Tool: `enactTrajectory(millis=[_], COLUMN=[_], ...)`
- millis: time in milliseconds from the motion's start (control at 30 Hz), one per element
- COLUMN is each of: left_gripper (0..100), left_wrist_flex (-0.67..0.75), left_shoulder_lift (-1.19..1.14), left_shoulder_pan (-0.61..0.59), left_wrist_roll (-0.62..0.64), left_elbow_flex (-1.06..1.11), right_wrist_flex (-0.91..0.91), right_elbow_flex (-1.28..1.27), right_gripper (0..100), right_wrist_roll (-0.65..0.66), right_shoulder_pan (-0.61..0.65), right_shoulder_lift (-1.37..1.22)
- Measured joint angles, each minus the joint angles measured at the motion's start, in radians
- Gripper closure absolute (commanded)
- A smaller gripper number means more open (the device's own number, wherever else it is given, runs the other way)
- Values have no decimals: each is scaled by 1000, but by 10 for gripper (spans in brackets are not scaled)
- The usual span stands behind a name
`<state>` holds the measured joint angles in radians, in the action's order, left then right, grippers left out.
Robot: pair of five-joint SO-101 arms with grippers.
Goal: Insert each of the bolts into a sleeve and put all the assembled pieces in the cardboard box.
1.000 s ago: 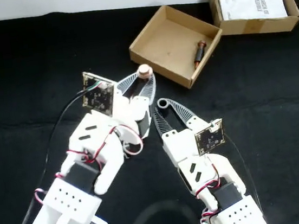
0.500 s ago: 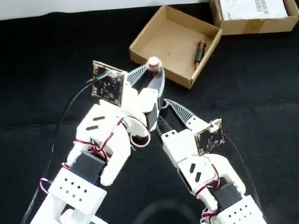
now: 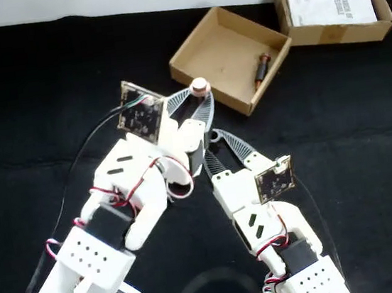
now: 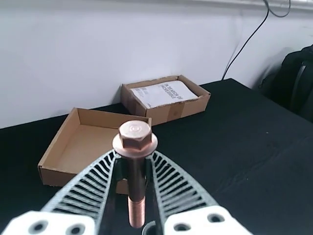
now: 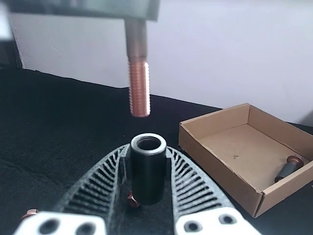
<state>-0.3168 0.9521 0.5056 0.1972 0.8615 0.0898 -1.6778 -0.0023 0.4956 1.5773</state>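
Observation:
My left gripper (image 3: 200, 94) is shut on a copper bolt (image 3: 199, 85), held upright with its hex head (image 4: 135, 136) on top and the thread pointing down. Just below it, my right gripper (image 3: 215, 141) is shut on a black sleeve (image 3: 213, 136), standing upright with its bore open at the top (image 5: 148, 143). The bolt's threaded tip (image 5: 139, 100) hangs a short way above the sleeve (image 5: 148, 171) and slightly to one side, not touching it. The open cardboard box (image 3: 200, 53) behind the grippers holds one assembled piece (image 3: 263, 69).
A second cardboard box (image 3: 287, 14) with a printed sheet inside sits at the back right. Two small copper bolts (image 5: 30, 213) (image 5: 131, 197) lie on the black cloth near the right gripper. The assembled piece (image 5: 288, 168) lies in a corner of the open box (image 5: 215, 132).
The left arm carried the bolt right and toward the box until it hung over the sleeve, then eased back slightly. The right arm kept still with the sleeve.

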Motion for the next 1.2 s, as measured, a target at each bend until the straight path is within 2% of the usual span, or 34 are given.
enactTrajectory(millis=[833, 1200], left_gripper=[991, 991], left_wrist_flex=[-26, -25], left_shoulder_lift=[15, 26], left_shoulder_pan=[64, 64], left_wrist_roll=[0, 0], left_elbow_flex=[0, 112], right_wrist_flex=[0, 2], right_elbow_flex=[0, 0], right_gripper=[992, 992], right_wrist_roll=[0, 0], right_shoulder_pan=[0, 0], right_shoulder_lift=[0, -2])
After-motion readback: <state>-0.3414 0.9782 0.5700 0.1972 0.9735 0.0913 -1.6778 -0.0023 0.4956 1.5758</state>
